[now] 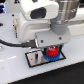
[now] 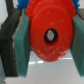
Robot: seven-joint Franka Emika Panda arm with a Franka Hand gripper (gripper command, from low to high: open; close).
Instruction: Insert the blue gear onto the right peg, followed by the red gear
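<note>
Single arm reaching down from upper part of exterior view, white link housings bulking at the exterior view's left, grey wrist section [image 1: 64, 15] standing near vertical above hand. Gripper [image 1: 51, 51] pointing straight down, sitting low over work surface. Fingers [image 2: 21, 47] showing teal pads in wrist view, one on each side, pressing against red gear [image 2: 50, 30] and clamping it between them. Dark finger bodies backing pads on outer sides. Fingertip detail in exterior view too blurred to judge.

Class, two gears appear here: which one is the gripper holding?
The red gear, the smaller one, sits clamped between the fingers. The wider blue gear lies flat beneath it on the plate, not gripped.
</note>
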